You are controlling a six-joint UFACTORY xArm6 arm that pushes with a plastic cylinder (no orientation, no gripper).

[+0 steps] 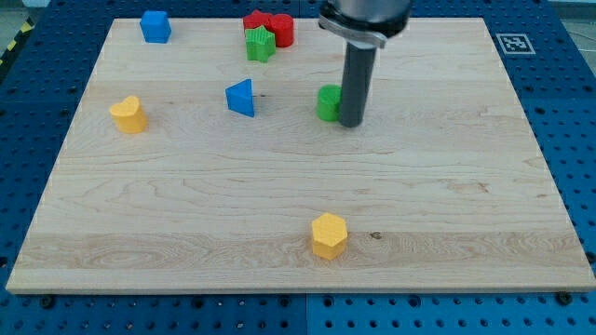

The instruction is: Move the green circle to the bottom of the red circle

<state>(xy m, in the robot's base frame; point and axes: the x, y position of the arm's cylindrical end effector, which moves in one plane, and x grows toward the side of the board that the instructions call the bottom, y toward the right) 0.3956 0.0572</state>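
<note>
The green circle (328,102) lies on the wooden board right of centre, in the upper half. My tip (352,123) touches its right side; the rod hides part of its right edge. The red circle (282,30) lies near the view's top, up and to the left of the green circle. It touches another red block (255,20) on its left, whose shape I cannot make out.
A green star (260,44) sits just below the red blocks. A blue triangle (241,98) lies left of the green circle. A blue block (155,26) is at the top left, a yellow block (128,114) at the left, a yellow hexagon (329,234) near the bottom.
</note>
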